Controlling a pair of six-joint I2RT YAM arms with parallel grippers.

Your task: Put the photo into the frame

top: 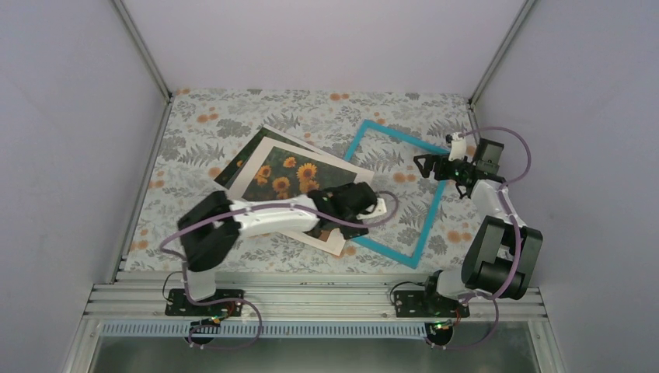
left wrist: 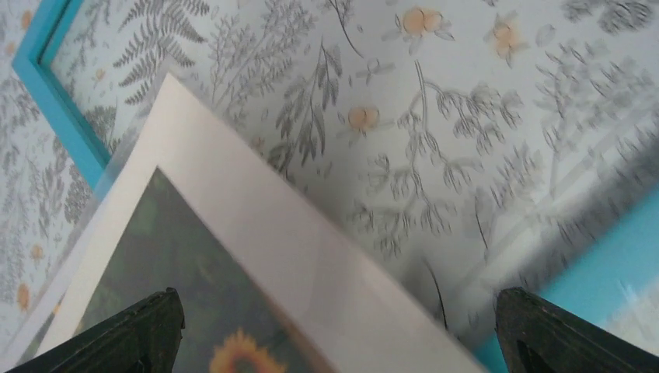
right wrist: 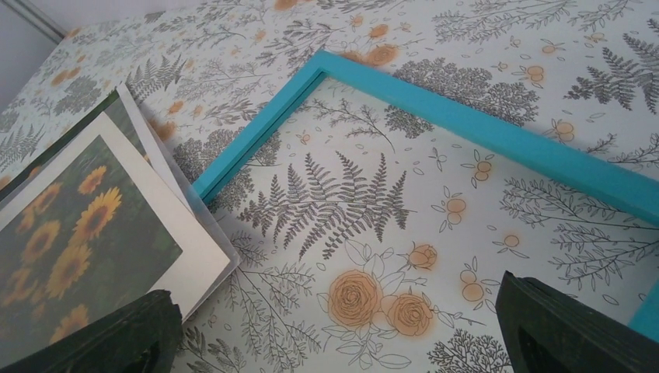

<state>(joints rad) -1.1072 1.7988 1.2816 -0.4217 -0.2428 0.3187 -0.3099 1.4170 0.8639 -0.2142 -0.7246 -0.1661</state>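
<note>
Occlusion: left arm (top: 272, 214) crosses the large sunflower paper print (top: 284, 175), hiding its near right part; a white cardboard border sheet (left wrist: 256, 225) masks its edges. Print lies left of centre, the sheet's right corner over the left rail of the teal-blue rectangular frame (top: 398, 134) on fern-patterned tablecloth (top: 233, 109). Left gripper (left wrist: 334, 342) hovers above the sheet, right gripper (right wrist: 334, 334) above the frame opening; both jaws fully spread, empty.
</note>
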